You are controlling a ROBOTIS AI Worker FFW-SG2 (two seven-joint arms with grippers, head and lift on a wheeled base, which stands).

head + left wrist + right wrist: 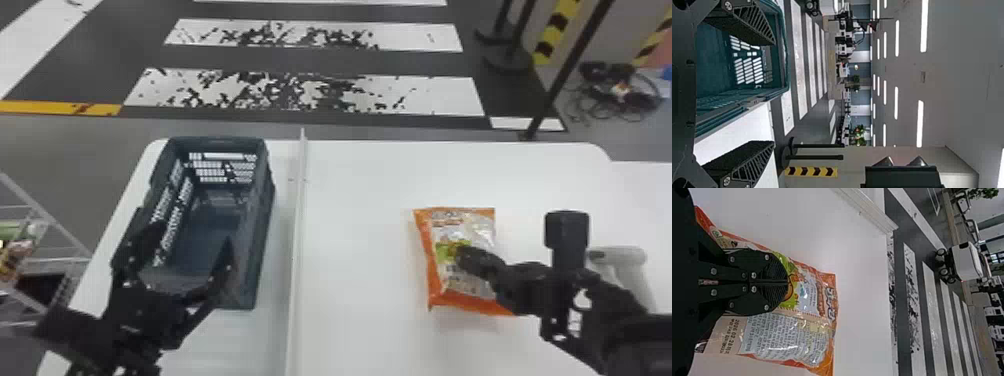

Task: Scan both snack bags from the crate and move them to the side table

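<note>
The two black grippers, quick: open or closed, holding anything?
Left gripper: open, empty.
Right gripper: closed, over the snack bag; can't tell if pinching it.

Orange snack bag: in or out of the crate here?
Out: the snack bag is over the white tabletop, right of the divider, while the crate stands left of it.

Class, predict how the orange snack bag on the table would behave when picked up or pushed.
The snack bag would probably flex, as its film is creased. Its glossy surface may be slippery. Lying flat, it seems unlikely to roll.
</note>
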